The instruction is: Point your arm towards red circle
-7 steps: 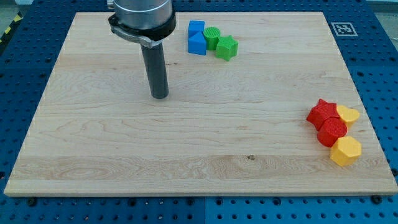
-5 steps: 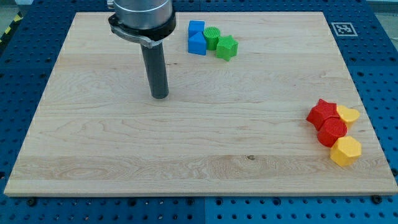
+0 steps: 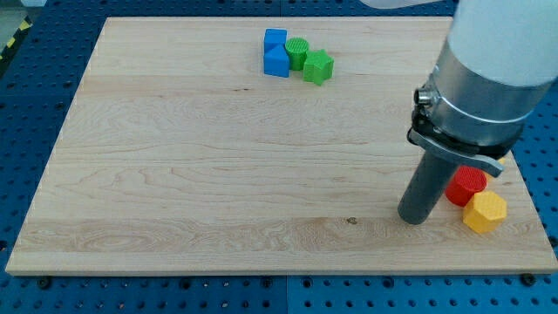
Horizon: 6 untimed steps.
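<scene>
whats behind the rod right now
Behind my tip and rod, the red circle shows partly, beside the yellow hexagon. Anything else there is covered by the arm.

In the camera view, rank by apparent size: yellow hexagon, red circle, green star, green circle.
1. Yellow hexagon, nearest the view's bottom.
2. Green star.
3. Green circle.
Red circle: partly hidden behind the rod, so unranked.
My tip sits at its left.
</scene>
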Each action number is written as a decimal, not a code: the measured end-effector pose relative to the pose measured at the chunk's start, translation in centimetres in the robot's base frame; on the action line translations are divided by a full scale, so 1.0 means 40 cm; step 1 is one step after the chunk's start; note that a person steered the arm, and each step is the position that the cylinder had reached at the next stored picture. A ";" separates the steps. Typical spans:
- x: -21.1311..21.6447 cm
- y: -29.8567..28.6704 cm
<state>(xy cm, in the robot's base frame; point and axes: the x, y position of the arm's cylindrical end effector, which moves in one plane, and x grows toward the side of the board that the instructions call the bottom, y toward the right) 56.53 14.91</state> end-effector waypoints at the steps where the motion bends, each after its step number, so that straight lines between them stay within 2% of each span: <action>1: 0.000 0.000; 2: 0.015 -0.001; 3: -0.050 -0.035; 5: -0.353 -0.053; 6: -0.389 0.073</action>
<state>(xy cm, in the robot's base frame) 40.96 17.83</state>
